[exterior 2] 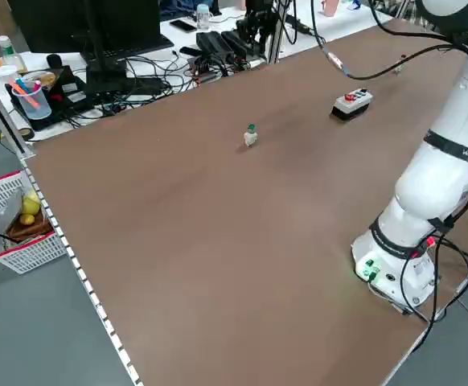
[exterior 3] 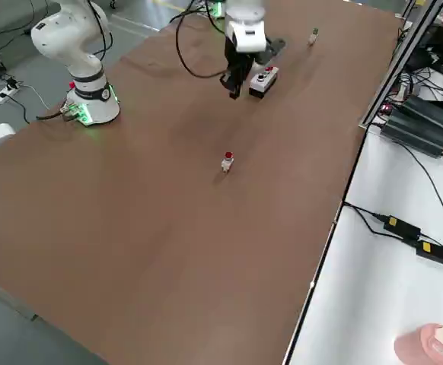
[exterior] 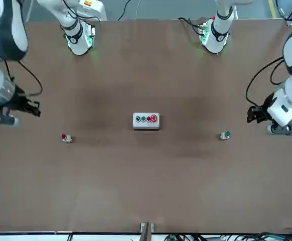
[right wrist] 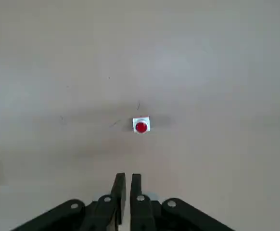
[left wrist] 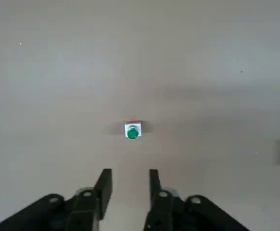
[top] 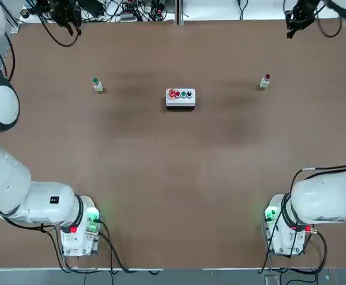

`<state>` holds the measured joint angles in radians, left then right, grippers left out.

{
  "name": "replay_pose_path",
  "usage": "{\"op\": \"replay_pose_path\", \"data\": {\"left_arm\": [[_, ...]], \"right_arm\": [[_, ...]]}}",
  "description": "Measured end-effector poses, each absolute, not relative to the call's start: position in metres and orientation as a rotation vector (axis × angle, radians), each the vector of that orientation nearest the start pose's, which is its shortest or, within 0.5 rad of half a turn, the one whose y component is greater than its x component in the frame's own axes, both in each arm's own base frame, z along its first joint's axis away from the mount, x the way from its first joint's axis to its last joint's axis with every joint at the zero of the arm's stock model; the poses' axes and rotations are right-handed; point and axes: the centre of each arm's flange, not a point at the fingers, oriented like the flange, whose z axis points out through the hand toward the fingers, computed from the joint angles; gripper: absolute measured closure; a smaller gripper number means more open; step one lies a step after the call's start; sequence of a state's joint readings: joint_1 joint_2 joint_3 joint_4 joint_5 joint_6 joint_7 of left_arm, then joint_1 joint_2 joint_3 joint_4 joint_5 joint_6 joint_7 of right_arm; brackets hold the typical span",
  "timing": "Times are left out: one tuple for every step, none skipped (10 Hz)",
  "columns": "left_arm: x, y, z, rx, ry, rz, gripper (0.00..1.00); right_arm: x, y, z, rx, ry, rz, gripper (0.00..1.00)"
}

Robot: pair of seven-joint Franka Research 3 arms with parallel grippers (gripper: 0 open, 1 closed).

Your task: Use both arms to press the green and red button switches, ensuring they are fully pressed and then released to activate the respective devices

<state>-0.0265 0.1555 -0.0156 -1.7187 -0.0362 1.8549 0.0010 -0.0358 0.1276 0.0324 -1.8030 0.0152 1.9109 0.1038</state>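
brown table (top: 173,178); green button switch (top: 97,85) at left, red button switch (top: 264,81) at right, white button box (top: 180,98) between them. both arm bases lit green at near edge.

button switches: 2 (green switch (top: 97,86), red switch (top: 264,82)) | button box (top: 180,98): 1 | arms: 2

Left gripper (left wrist: 128,185): raised over the table's left side, fingers partly apart.
Right gripper (right wrist: 128,187): raised over the right side, fingers together.
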Motion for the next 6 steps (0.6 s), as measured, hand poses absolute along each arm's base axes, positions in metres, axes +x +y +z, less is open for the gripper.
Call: {"op": "replay_pose_path", "data": {"left_arm": [[0.605, -0.03, 0.469, -3.178, 0.059, 0.032, 0.67], [0.6, -0.032, 0.446, -3.177, 0.066, 0.037, 0.78], [0.594, -0.032, 0.424, -3.176, 0.065, 0.06, 0.84], [0.589, -0.03, 0.408, -3.175, 0.059, 0.09, 0.93], [0.588, -0.027, 0.398, -3.174, 0.052, 0.106, 0.98], [0.589, -0.025, 0.39, -3.174, 0.048, 0.103, 0.99]], "right_arm": [[0.607, -0.004, 0.444, -3.118, 0.181, 0.04, 0.91], [0.613, -0.007, 0.425, -3.117, 0.19, 0.051, 0.92], [0.618, -0.012, 0.411, -3.121, 0.197, 0.056, 0.92], [0.623, -0.018, 0.397, -3.129, 0.2, 0.054, 0.92], [0.628, -0.024, 0.382, -3.132, 0.208, 0.047, 0.92], [0.632, -0.028, 0.366, -3.133, 0.212, 0.039, 0.92]]}}
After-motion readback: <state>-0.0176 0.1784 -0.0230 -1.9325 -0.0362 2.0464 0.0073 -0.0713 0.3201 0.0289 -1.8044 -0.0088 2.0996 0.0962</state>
